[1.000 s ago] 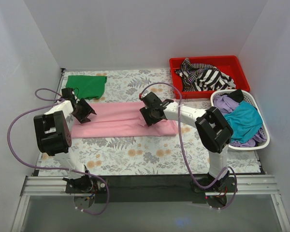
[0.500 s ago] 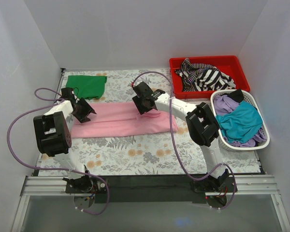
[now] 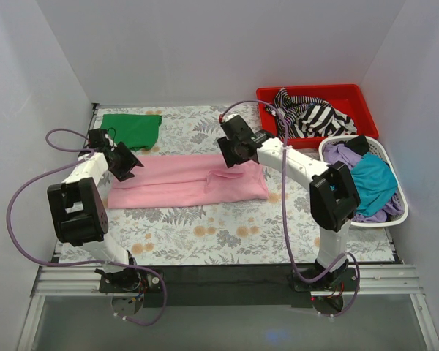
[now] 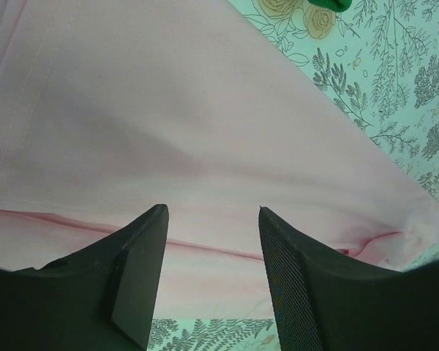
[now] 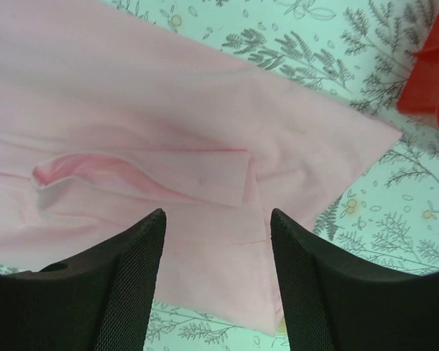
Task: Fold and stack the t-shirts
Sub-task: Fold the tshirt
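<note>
**On the surface centre: pink t-shirt flat, both hands open over it**

Count: 5 t-shirts, 2 hands, 1 bin, 1 basket.

- pink t-shirt (image 3: 186,181): folded into a long strip running left-right across the middle of the surface (image 3: 205,234). Right wrist view shows a sleeve flap folded over near its right end, with a small open pucker beside it.
- left hand (image 3: 124,162): at the strip's left end, by the far corner. Jaws apart with nothing between them, pink cloth visible through the gap. Can't tell if the fingertips touch the cloth.
- right hand (image 3: 234,146): at the strip's far edge, toward the right end. Jaws wide apart and empty, with the shirt's right end below and ahead of the fingers.
- green t-shirt (image 3: 132,129): folded, at the far-left corner of the surface, just beyond the left hand and apart from the pink one.
- striped t-shirt (image 3: 307,115): black-and-white, crumpled in the red bin (image 3: 351,95) at far right.
- teal t-shirt (image 3: 369,183) and purple t-shirt (image 3: 342,156): bunched together in the white basket (image 3: 386,151), which sits just in front of the bin at the right edge. Teal lies on top.
</note>
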Robot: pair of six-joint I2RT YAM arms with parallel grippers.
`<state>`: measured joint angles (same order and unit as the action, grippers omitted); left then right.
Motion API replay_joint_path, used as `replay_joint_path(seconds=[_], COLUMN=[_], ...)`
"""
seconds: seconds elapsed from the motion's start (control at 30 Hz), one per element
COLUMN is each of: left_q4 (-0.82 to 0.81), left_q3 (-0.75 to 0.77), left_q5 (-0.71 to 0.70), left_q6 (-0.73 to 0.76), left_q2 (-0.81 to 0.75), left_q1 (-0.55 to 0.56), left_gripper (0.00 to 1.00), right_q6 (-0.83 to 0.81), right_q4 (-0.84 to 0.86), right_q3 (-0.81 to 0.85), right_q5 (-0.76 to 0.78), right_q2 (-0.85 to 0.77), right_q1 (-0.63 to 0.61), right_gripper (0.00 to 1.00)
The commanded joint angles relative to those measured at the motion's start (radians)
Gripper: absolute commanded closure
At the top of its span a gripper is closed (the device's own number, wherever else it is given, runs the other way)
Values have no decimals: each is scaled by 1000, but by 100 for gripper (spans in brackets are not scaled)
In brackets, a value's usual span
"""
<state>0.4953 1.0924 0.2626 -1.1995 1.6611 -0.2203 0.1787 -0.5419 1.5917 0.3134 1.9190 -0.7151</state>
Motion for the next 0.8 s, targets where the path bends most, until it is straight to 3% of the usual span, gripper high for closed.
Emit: replay_joint_path(seconds=[0.0, 0.3, 0.77], left_q4=[5, 5, -4], left_q3=[6, 3, -9], left_q5=[7, 3, -13], left_q6=[15, 15, 21], left_q2=[-50, -54, -43], left_q1=[-2, -4, -4], left_gripper=[49, 49, 49], right_q6=[44, 73, 27], right_q4=[-21, 74, 59], right_q3=[-81, -208, 13], right_q5=[-86, -149, -106], right_q2=[-31, -38, 146], right_q1=[6, 9, 46], right_gripper=[36, 38, 36])
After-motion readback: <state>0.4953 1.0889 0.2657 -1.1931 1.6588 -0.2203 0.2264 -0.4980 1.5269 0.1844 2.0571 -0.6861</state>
